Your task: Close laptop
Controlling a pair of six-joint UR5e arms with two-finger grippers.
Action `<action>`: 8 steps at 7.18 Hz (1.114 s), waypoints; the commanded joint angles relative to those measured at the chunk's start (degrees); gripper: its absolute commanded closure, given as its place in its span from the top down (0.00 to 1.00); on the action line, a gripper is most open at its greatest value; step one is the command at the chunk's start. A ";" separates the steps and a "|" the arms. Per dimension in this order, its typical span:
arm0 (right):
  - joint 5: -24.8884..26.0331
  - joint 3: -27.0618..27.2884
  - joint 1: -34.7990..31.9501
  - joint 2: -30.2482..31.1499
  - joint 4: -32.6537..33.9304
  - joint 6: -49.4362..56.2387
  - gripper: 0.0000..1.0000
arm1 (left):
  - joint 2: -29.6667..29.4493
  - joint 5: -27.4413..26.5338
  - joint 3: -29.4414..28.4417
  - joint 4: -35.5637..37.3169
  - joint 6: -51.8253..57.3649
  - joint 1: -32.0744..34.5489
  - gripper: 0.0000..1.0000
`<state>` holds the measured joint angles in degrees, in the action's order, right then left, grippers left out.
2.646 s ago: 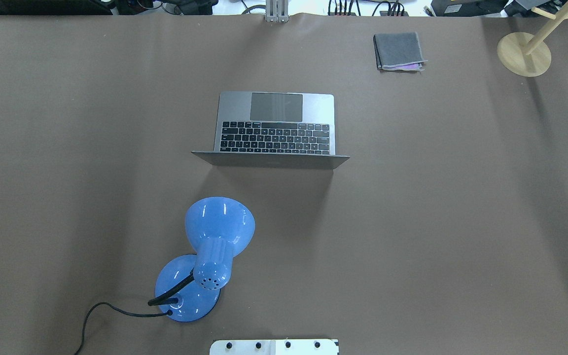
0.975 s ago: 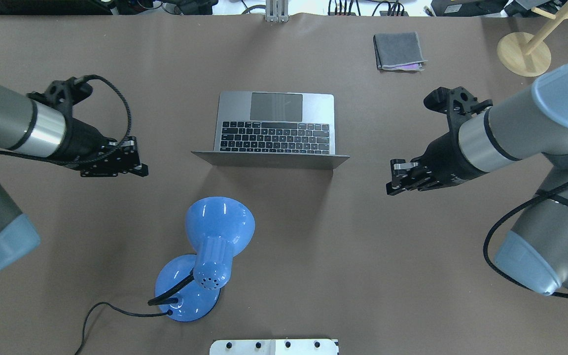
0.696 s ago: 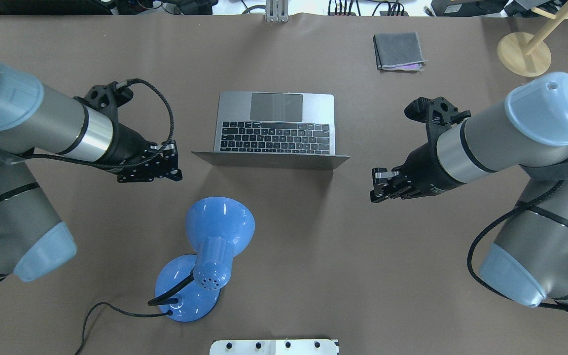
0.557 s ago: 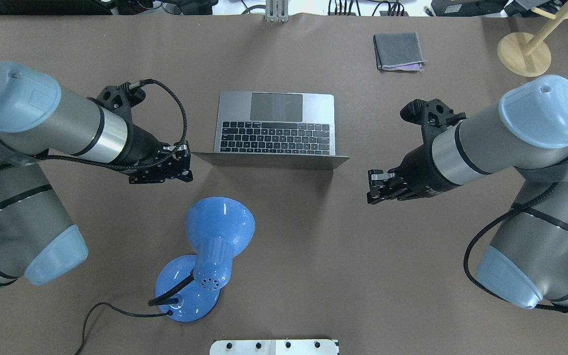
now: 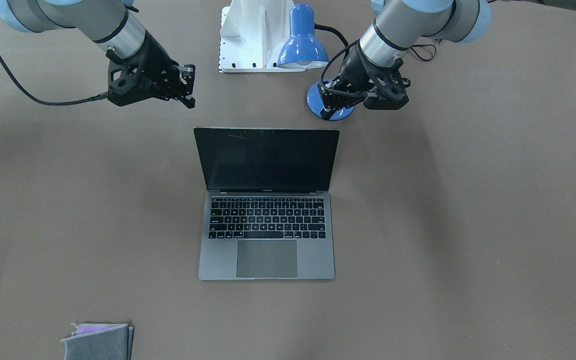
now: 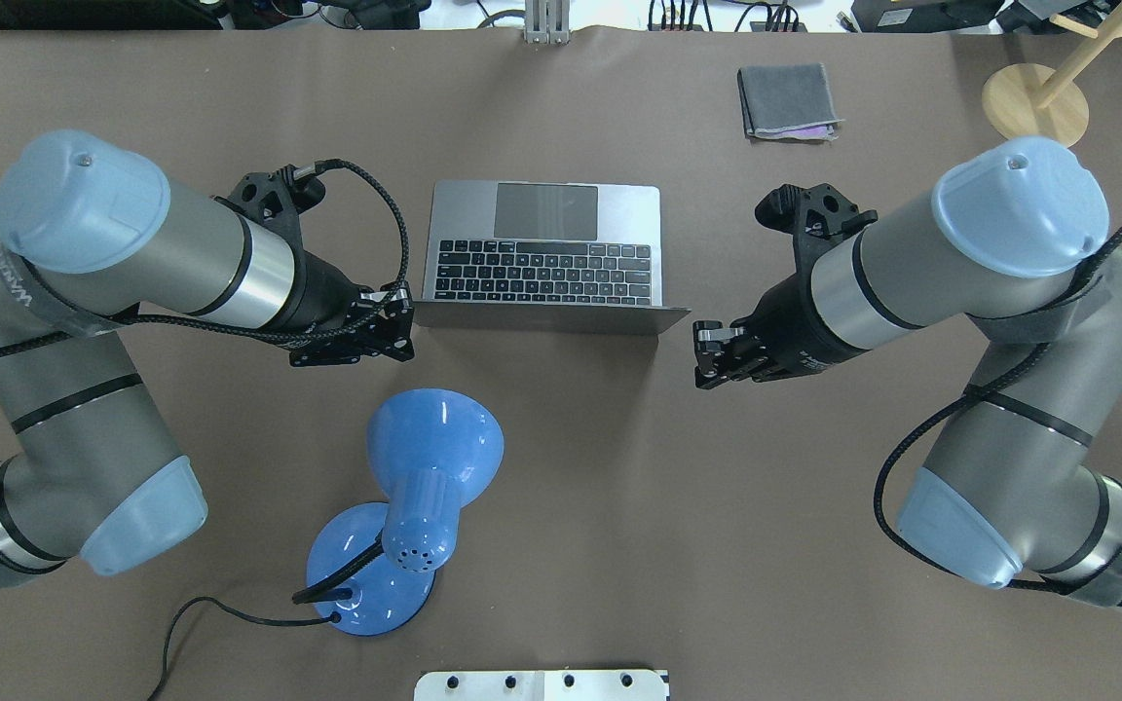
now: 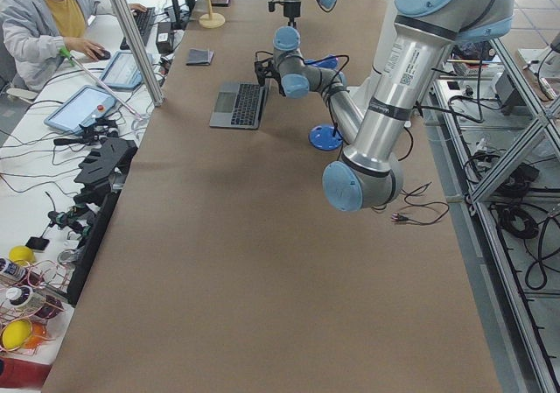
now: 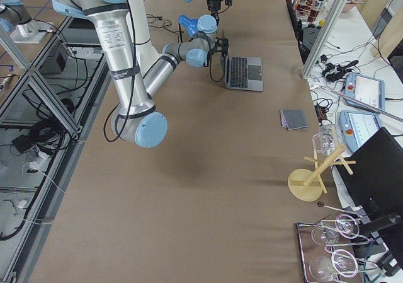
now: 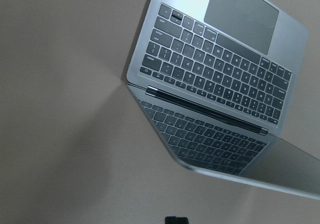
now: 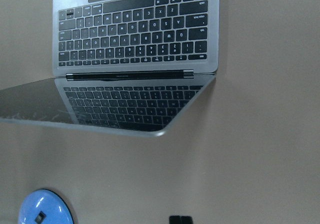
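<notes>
The grey laptop [image 6: 546,209] lies open in the middle of the table, with its dark screen upright [image 5: 267,160] and facing away from the robot. It also shows in the left wrist view [image 9: 215,69] and the right wrist view [image 10: 135,39]. My left gripper [image 6: 403,326] hovers beside the lid's left corner, fingers together and empty; in the front view it is at the right [image 5: 326,107]. My right gripper [image 6: 703,356] hovers just off the lid's right corner, also shut and empty [image 5: 189,86]. Neither touches the laptop.
A blue desk lamp [image 6: 430,458] with a black cord stands on the robot's side of the laptop, close under the left arm. A folded grey cloth [image 6: 787,99] and a wooden stand [image 6: 1033,105] sit at the far right. The robot's white base plate [image 6: 542,686] is at the near edge.
Both arms came into view from the sides and moved inward toward the laptop lid's two corners. The laptop and lamp have not moved.
</notes>
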<state>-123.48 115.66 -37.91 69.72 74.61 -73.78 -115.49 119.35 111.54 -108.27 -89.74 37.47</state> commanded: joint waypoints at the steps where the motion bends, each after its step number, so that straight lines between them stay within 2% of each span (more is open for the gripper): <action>1: 3.84 -2.53 0.03 -3.00 0.01 -0.05 0.00 | -0.87 -2.78 -0.53 -0.10 0.53 0.06 0.00; 4: 6.40 -5.95 -0.06 -7.48 0.01 -2.31 0.00 | -3.33 -8.94 -2.89 -0.36 0.79 0.06 0.00; 5: 6.50 -7.80 -0.14 -9.59 -0.07 -2.59 0.00 | -3.60 -9.22 -2.99 -0.27 3.14 0.23 0.00; 7: 7.55 -8.16 -1.01 -9.87 -0.25 -2.68 0.00 | -3.69 -10.88 -3.43 -0.19 3.78 0.85 0.00; 8: 7.73 -10.95 -1.63 -12.31 -0.25 -2.77 0.00 | -5.08 -11.94 -5.17 -0.27 3.78 0.85 0.00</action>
<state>-116.06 107.06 -38.81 59.46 74.40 -76.47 -119.46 108.76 107.85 -108.48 -86.11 38.23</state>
